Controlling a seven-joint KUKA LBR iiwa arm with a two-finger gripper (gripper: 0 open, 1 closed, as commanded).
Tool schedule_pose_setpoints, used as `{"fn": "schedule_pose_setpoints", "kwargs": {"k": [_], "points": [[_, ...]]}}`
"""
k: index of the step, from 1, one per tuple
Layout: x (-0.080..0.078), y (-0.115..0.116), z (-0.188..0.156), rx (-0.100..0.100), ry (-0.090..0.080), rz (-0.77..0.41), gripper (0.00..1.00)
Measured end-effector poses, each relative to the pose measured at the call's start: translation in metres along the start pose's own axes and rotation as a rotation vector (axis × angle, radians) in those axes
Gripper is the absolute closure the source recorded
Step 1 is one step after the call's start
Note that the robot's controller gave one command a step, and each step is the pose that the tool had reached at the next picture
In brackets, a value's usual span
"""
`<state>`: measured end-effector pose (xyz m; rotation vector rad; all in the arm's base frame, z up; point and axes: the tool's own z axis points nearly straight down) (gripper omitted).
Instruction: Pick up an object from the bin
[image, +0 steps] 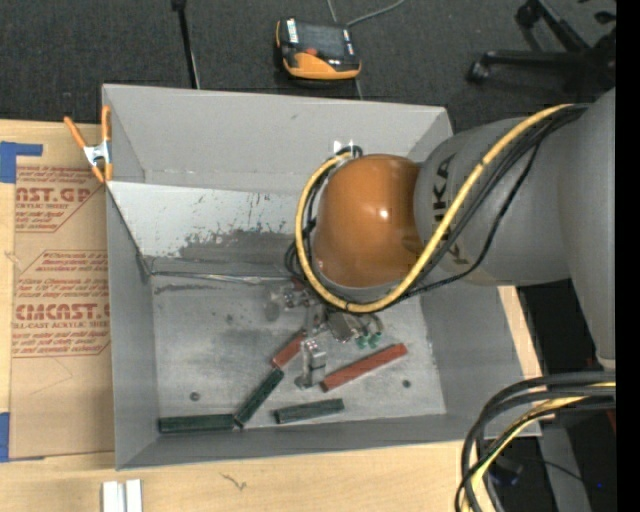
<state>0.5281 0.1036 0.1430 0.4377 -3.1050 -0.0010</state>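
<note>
While our fingers are sitting low, just beside the long red stick, we are lifting nothing yet; whether they are clenching, we cannot tell.

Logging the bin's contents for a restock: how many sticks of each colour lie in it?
Green sticks: 3
Red sticks: 2
Total: 5, not counting a small green scrap that is mostly hidden.
</note>
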Motion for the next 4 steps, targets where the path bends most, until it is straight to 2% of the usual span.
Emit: {"fn": "schedule_pose_setpoints", "kwargs": {"k": [1,2,3,4], "points": [[-0.022,-0.028,-0.003,0.004,-0.013,-0.038,0.0],[-0.032,-0.009,0.076,0.0,-0.005,-0.129,0.0],[-0.038,-0.048,0.072,0.001,-0.009,-0.279,1.0],[-0.038,-0.048,0.072,0.001,-0.009,-0.279,1.0]]}}
